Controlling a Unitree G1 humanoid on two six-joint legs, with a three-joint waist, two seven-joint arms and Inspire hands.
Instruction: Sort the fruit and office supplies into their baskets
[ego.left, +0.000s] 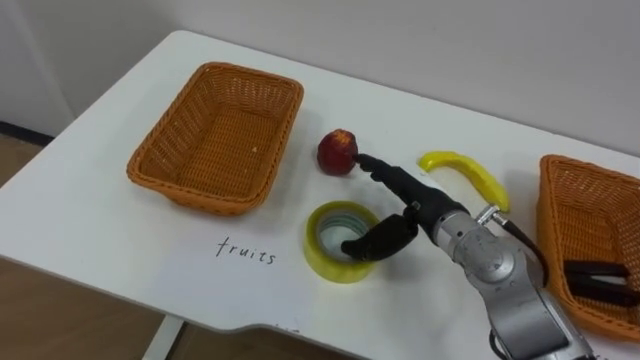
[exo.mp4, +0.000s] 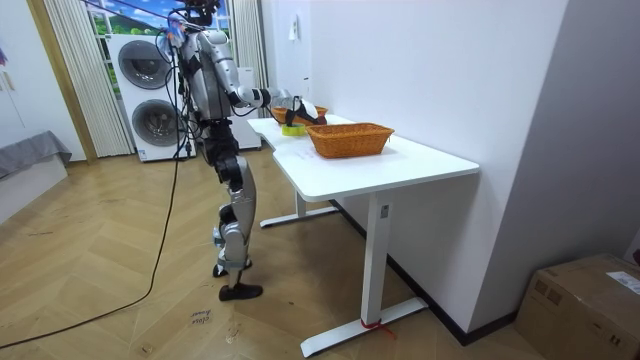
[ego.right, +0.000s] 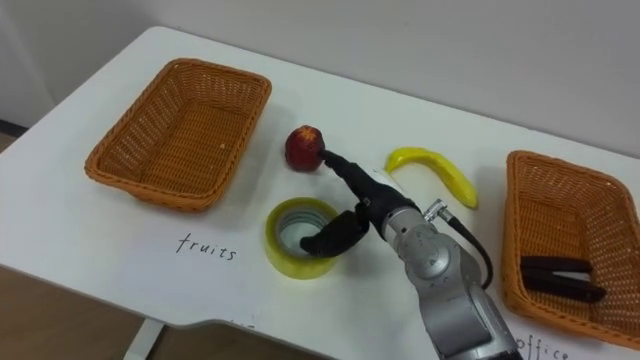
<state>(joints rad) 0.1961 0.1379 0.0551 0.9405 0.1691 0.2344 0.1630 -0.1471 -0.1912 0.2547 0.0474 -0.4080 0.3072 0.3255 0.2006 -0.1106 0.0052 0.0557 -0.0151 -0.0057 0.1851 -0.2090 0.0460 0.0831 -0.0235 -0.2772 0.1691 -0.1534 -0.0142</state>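
Right hand (ego.left: 415, 205): open, holding nothing, straight fingertips touching the red apple (ego.left: 337, 150), thumb over the yellow tape roll (ego.left: 322, 252). Apple lies just beside the fruit basket (ego.left: 190, 193). Risk: a fingertip push may roll the apple away, or the thumb may snag the tape.

The robot's right hand (ego.left: 408, 204) is black, with slim dark fingers and a thicker black thumb. Just behind the hand, the wrist is a silver-grey metal collar with a small silver plug fitting on top. From that fitting a thin black cable loops back along the forearm, away from the hand. The forearm is a smooth, rounded silver-grey shell, wider further from the hand. In the room view the body is silver-grey with black joints and dark feet. Dark straps rise from its shoulders and a dark cable trails over the floor.
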